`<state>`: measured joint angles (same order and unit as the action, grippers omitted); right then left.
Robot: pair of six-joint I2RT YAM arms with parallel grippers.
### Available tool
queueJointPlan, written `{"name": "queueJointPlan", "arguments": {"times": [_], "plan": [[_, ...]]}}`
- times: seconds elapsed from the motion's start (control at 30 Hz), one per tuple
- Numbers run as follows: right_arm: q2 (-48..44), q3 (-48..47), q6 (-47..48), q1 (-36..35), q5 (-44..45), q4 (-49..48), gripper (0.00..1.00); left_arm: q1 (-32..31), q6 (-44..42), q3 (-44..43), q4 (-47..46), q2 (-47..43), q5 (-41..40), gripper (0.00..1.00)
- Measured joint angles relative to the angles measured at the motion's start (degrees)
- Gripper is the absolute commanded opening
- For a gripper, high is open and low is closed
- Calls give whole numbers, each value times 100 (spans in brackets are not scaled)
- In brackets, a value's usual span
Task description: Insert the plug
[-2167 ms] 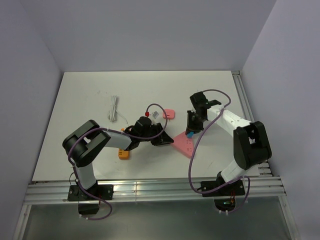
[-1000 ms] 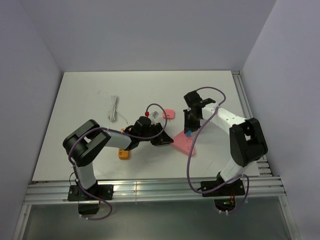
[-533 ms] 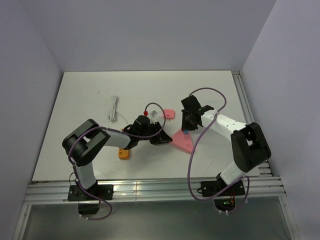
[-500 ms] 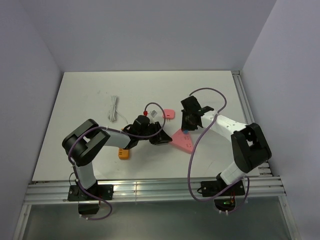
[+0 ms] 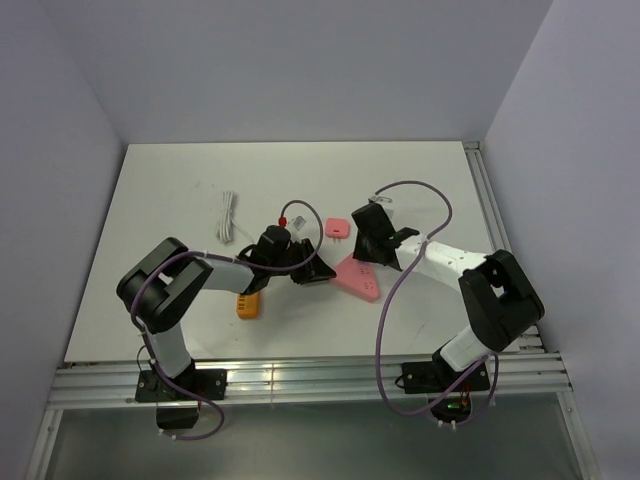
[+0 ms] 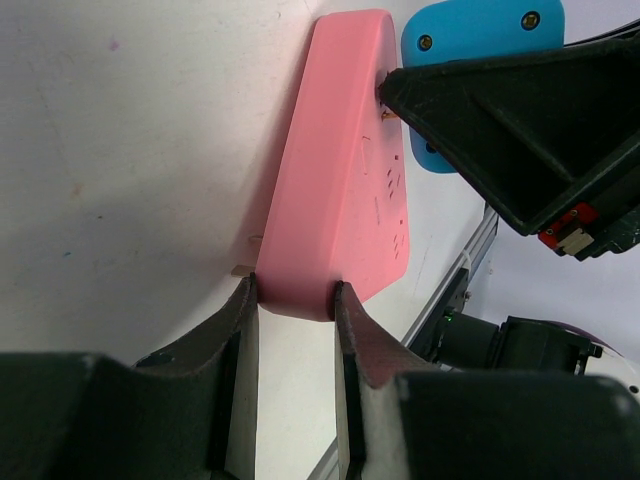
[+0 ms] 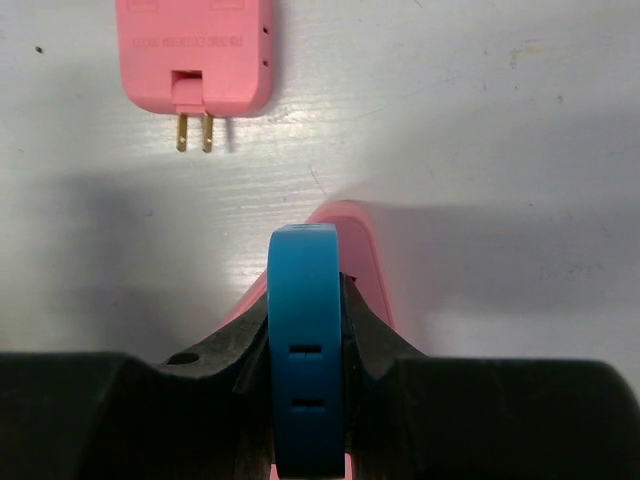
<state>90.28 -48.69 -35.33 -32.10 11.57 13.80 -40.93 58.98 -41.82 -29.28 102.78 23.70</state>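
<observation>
Plug point(image 7: 306, 345) clamped edgewise inside right pincer point(image 7: 306, 322).

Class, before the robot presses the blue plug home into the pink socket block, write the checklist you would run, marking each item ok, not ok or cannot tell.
1. Left pincer clamps a corner of the pink socket block: ok.
2. Right pincer shut on the blue plug: ok.
3. Prongs lined up with slots: cannot tell; only a prong tip shows past the right finger.
4. Plug body flush against the block: not ok; a gap shows in the left wrist view.
5. Pink square plug clear of the path: ok; it lies apart on the table.
</observation>
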Motion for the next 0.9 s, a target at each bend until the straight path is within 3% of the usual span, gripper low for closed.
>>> {"name": "queueJointPlan", "arguments": {"times": [0.23,0.53,0.67,0.73,0.9], "plan": [[-76,442,-385,-289,374,-841,0,114,-61,101,57,-107,66,0],[-144,514,-448,-448,588,-1010,0,153,-144,186,83,-195,87,0],[-262,391,-424,-492,579,-721,23,153,-179,229,63,-208,199,0],[-251,282,-393,-501,551,-516,26,153,-195,243,57,-212,234,0],[-223,87,-415,-531,319,-146,45,116,-234,293,87,-249,369,0]]}}
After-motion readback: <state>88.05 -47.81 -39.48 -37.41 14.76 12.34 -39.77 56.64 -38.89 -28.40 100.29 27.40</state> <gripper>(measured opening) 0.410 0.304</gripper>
